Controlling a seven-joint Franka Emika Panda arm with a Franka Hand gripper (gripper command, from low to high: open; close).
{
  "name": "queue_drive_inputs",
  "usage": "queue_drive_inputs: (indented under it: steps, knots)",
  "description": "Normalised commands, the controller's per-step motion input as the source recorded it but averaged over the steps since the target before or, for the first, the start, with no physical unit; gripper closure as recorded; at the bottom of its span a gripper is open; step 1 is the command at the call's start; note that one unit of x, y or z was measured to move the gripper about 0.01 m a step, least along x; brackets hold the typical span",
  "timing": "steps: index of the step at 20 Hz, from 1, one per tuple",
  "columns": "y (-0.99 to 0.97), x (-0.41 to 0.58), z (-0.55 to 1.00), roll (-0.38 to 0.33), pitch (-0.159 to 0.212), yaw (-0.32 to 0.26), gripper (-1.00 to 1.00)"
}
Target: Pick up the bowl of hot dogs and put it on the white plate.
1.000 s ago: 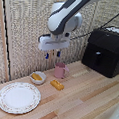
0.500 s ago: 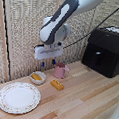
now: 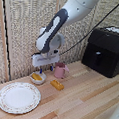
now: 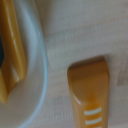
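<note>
Hovering low over the hot dog bowl (image 3: pixel 38 78) at centre-left of the exterior view, the gripper (image 3: pixel 41 71) has its fingers wide open.

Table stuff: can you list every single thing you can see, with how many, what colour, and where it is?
Hot dog bowl: one, white, on the table under the gripper.
Hot dogs: orange-yellow pieces inside the bowl; count too small to tell.
White plate: one, white with a speckled rim, near the exterior view's left front.
Mug: one, pink, just to the exterior view's right of the bowl.
Bar-shaped piece: one, orange-brown, lying on the table in front of the mug.
Box appliance: one, black, at the exterior view's right rear.
Table: one, light wood.
Gripper: one, white with dark blue tips, right above the bowl; wide open.
</note>
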Motion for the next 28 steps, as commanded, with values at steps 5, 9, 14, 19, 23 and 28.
queue_drive_inputs:
  steps: [5, 9, 14, 19, 23, 28]
  knots:
    - [0.07, 0.247, -0.24, -0.050, 0.062, 0.018, 1.00]
    - [0.03, 0.156, -0.14, -0.021, 0.053, 0.015, 1.00]
    - [0.06, 0.014, -0.05, -0.019, 0.010, 0.005, 1.00]
    - [0.09, 0.009, -0.04, -0.023, 0.002, 0.007, 1.00]
    - [0.07, 0.031, -0.07, -0.008, -0.009, 0.007, 1.00]
    - [0.02, 0.000, 0.15, 0.010, -0.146, 0.041, 1.00]
